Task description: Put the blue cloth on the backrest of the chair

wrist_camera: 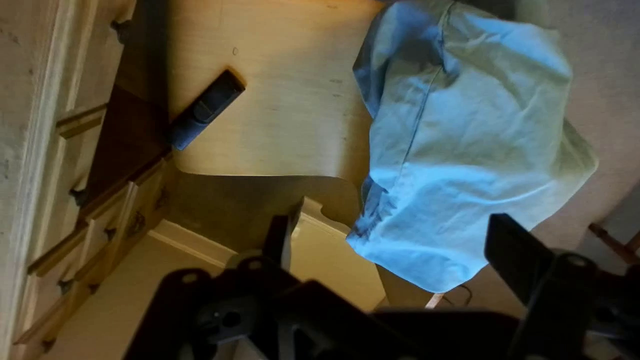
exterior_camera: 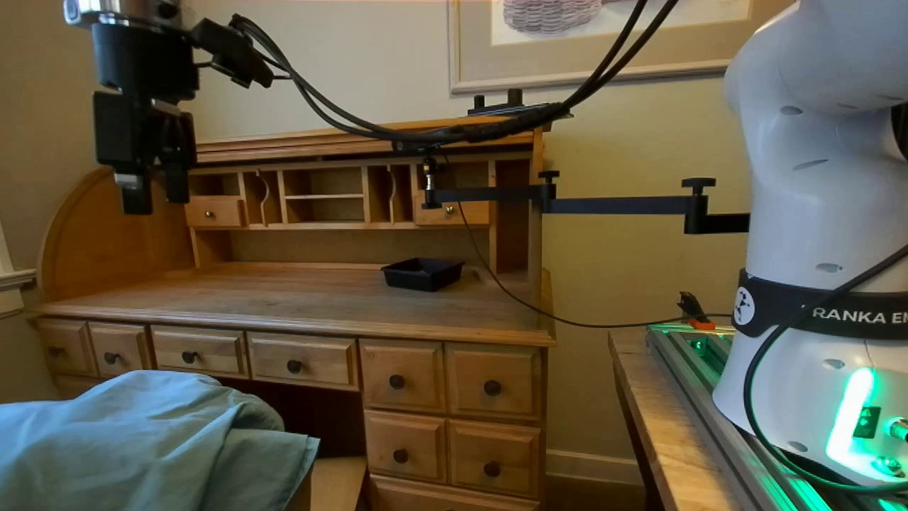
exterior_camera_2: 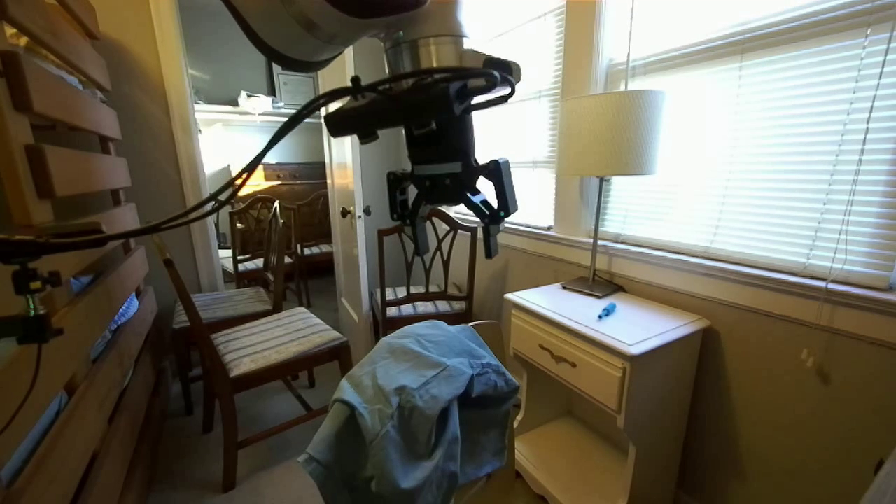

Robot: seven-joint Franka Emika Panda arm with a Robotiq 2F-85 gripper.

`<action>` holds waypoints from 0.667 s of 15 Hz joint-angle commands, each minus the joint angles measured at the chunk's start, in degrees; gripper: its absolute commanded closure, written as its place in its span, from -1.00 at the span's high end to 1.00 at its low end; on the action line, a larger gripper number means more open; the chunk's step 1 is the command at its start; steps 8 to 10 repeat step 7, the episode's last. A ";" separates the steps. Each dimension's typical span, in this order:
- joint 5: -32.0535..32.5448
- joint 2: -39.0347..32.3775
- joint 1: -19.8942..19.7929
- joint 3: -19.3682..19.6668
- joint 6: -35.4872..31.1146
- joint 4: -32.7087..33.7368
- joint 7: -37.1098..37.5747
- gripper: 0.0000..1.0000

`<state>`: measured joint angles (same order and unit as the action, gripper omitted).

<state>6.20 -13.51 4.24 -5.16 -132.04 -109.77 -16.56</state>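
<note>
Angular pincer (spread), cloth — creased, draped

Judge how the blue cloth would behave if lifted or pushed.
The blue cloth is probably floppy, judging by its loose folds. It's likely light, as its edges look thin. Seemingly draped over the chair, it may slide when pushed.

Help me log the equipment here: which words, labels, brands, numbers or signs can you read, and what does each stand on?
"RANKA E": on the black band round the robot arm's white base; start partly covered, end cut off.
Round white emblem on the same band: a sign, no letters I can read.
Blue object on the white nightstand: any print is too small.
Black oblong object in the wrist view: no legible text.
</note>
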 commanded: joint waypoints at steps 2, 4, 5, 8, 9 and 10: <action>-0.08 -0.61 1.81 0.29 -5.16 -2.12 14.30 1.00; -0.13 -0.80 2.03 -0.22 -6.91 -2.90 13.85 1.00; 0.92 -0.70 2.06 -0.50 -7.99 -3.63 11.23 1.00; 0.12 -1.33 1.97 -0.50 -6.31 -2.10 11.11 1.00; 0.12 -1.33 1.97 -0.50 -6.31 -2.10 11.11 1.00; 0.12 -1.33 1.97 -0.50 -6.31 -2.10 11.11 1.00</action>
